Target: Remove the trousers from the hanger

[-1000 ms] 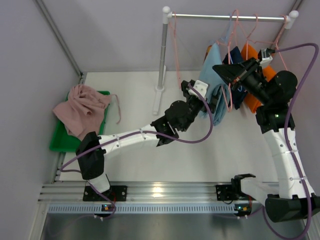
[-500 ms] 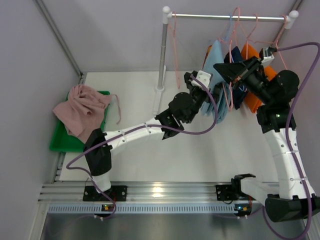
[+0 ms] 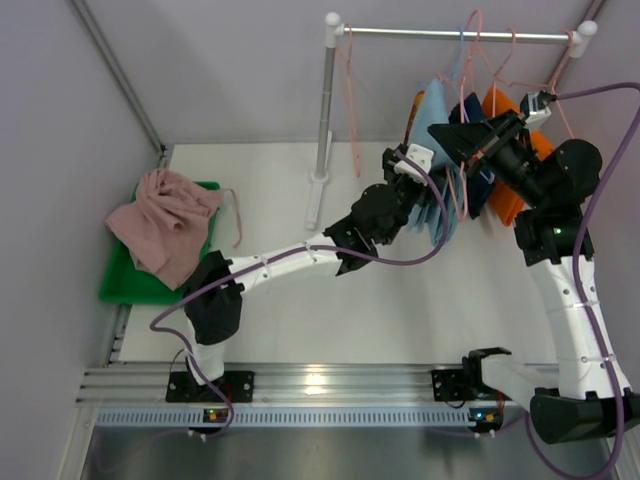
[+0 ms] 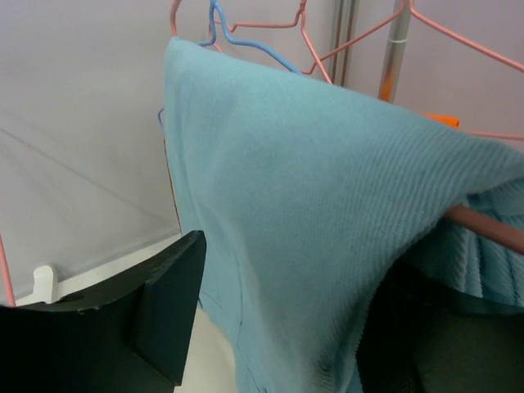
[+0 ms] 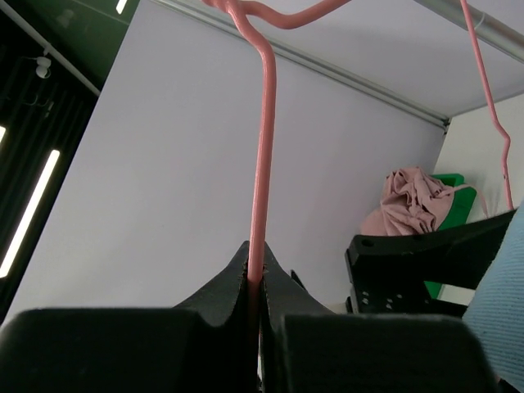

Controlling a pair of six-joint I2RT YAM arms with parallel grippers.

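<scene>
The light blue trousers [image 3: 434, 100] hang over a hanger on the rail [image 3: 450, 35]. They fill the left wrist view [image 4: 311, 205]. My left gripper [image 3: 425, 180] is open, with one jaw on each side of the blue cloth [image 4: 282, 327]. My right gripper [image 3: 442, 135] is shut on the pink hanger wire [image 5: 264, 123], with the wire pinched between its tips [image 5: 256, 274]. Navy trousers [image 3: 473, 108] and orange trousers [image 3: 510, 205] hang behind it. Dusty pink trousers [image 3: 160, 225] lie on the green tray [image 3: 125, 285].
The rack's upright pole [image 3: 325, 110] stands left of the hanging clothes, with an empty pink hanger [image 3: 352, 110] beside it. Grey walls close the left and back. The right arm stands along the right edge.
My left arm has reached further right and away, and its open jaws now sit around the light blue trousers. The right gripper has kept its hold on the hanger wire.
</scene>
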